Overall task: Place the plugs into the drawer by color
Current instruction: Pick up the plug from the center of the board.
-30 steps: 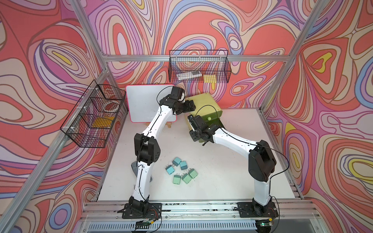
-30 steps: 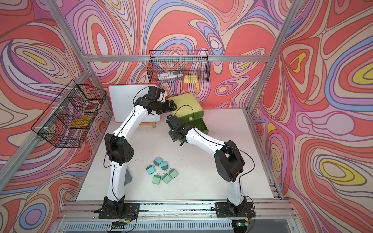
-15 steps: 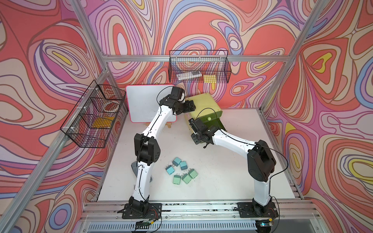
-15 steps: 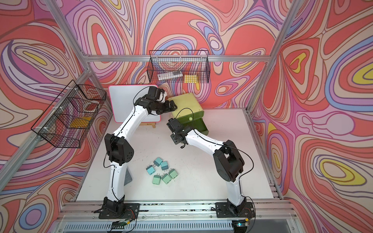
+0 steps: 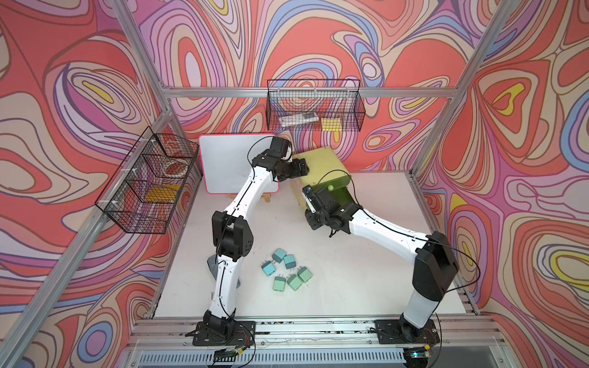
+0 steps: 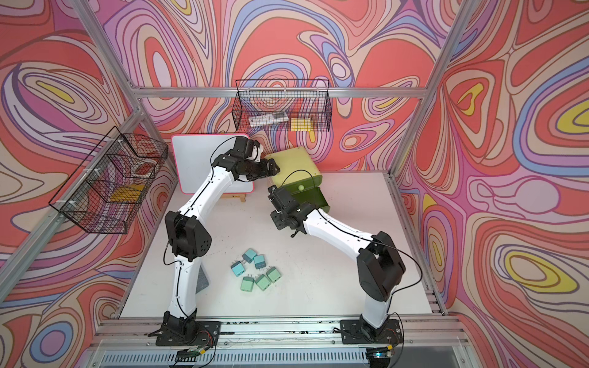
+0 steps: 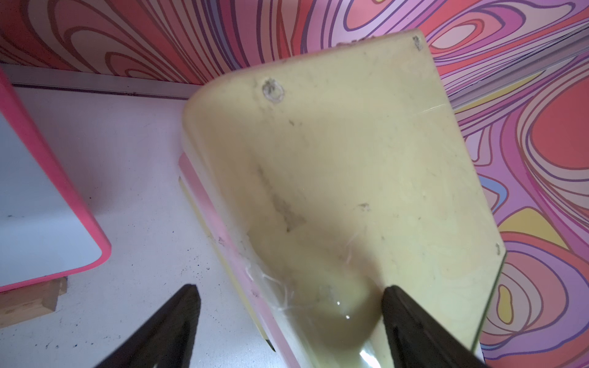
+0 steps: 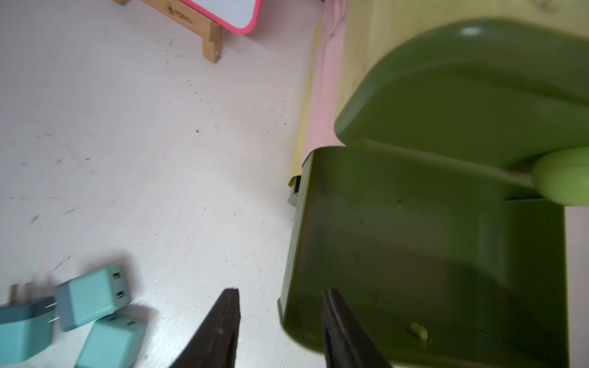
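The drawer is a pale yellow-green chest at the back of the table, with a dark green lower drawer pulled out under a closed front with a round knob. My left gripper is open astride the chest's top left edge. My right gripper is open over the pulled-out drawer's near corner, holding nothing; in a top view it hangs in front of the chest. Three light blue plugs and three mint green plugs lie clustered at the table's front middle; blue ones show in the right wrist view.
A pink-framed whiteboard on a wooden stand leans left of the chest. Black wire baskets hang on the back wall and the left wall. A grey pad lies by the left arm.
My right gripper has drawn back a little from the chest toward the table's front, its jaws slightly wider. The left arm and the plugs have not moved.
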